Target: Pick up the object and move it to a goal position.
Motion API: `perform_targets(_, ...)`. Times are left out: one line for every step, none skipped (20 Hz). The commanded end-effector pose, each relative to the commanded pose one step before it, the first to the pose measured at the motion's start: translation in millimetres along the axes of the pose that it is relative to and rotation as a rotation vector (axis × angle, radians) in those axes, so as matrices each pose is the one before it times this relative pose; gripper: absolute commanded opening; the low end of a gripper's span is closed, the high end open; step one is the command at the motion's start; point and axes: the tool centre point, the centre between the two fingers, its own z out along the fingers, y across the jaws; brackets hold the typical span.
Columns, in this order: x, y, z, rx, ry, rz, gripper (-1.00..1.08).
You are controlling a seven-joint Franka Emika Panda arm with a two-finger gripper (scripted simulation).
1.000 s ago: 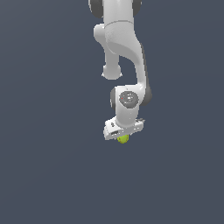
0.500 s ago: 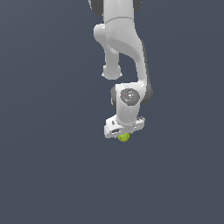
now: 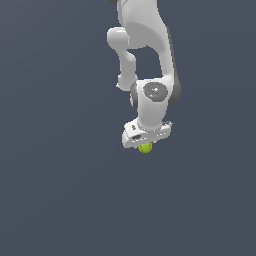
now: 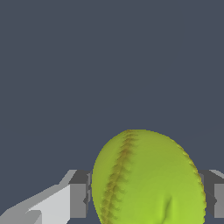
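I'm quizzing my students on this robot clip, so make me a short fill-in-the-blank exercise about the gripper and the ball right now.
1. The ball is yellow-green with reddish ____ lines.
2. In the wrist view, the ball sits ____ the two fingers.
3. In the exterior view, the ball shows just ____ the white gripper.
4. The number of robot arms in view is ____.

Missing words: seam; between; below; one

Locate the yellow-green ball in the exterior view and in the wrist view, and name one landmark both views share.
Exterior view: the ball peeks out just under the white claw, slightly right of centre.
Wrist view: the ball fills the lower middle, red seam facing the camera, gripped between two grey fingers.
Shared landmark: the claw's fingers on either side of the ball.
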Motion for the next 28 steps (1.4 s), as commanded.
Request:
perform_targets(-4.62, -7.65, -22.58, -0.00076, 0.00265, -0.00046, -1.00)
perform_targets(-2.32, -3.59, -9.70, -0.00042, -0.00009, -0.00023, -1.00)
perform_targets(-2.42, -3.51, -10.05, 0.00000, 0.00000, 0.00000, -1.00)
perform_targets(-2.45, -3.56, -10.21, 0.00000, 0.00000, 0.00000, -1.00)
perform_targets(-2.47, -3.62, -10.38, 0.00000, 0.00000, 0.00000, -1.00)
perform_targets(-2.50, -3.68, -10.56, 0.00000, 0.00000, 0.00000, -1.00)
perform_targets(-2.53, -3.75, -10.77, 0.00000, 0.00000, 0.00000, -1.00)
perform_targets(-2.51, -4.19, -10.97, -0.00052, -0.00011, -0.00045, -1.00)
perform_targets(-2.61, -3.92, -11.26, 0.00000, 0.00000, 0.00000, -1.00)
perform_targets(-2.65, -4.01, -11.53, 0.00000, 0.00000, 0.00000, -1.00)
perform_targets(-2.64, -4.03, -11.58, 0.00000, 0.00000, 0.00000, -1.00)
perform_targets(-2.61, -4.02, -11.57, 0.00000, 0.00000, 0.00000, -1.00)
perform_targets(-2.58, -4.02, -11.56, 0.00000, 0.00000, 0.00000, -1.00)
perform_targets(-2.53, -4.25, -11.53, 0.00012, 0.00000, -0.00047, -1.00)
perform_targets(-2.52, -4.01, -11.54, 0.00000, 0.00000, 0.00000, -1.00)
perform_targets(-2.49, -3.99, -11.50, 0.00000, 0.00000, 0.00000, -1.00)
perform_targets(-2.41, -3.92, -11.29, 0.00000, 0.00000, 0.00000, -1.00)
perform_targets(-2.32, -3.83, -11.04, 0.00000, 0.00000, 0.00000, -1.00)
perform_targets(-2.23, -3.74, -10.79, 0.00000, 0.00000, 0.00000, -1.00)
perform_targets(-2.13, -3.65, -10.52, 0.00000, 0.00000, 0.00000, -1.00)
perform_targets(-2.06, -3.50, -10.25, 0.00044, 0.00009, -0.00019, -1.00)
perform_targets(-1.93, -3.41, -9.85, 0.00000, 0.00000, 0.00000, -1.00)
perform_targets(-1.81, -3.26, -9.42, 0.00000, 0.00000, 0.00000, -1.00)
perform_targets(-1.69, -3.10, -8.94, 0.00000, 0.00000, 0.00000, -1.00)
perform_targets(-1.60, -2.67, -8.53, 0.00067, 0.00017, 0.00001, -1.00)
perform_targets(-1.37, -2.74, -7.89, 0.00000, 0.00000, 0.00000, -1.00)
perform_targets(-1.20, -2.54, -7.31, 0.00000, 0.00000, 0.00000, -1.00)
perform_targets(-1.06, -2.35, -6.74, 0.00000, 0.00000, 0.00000, -1.00)
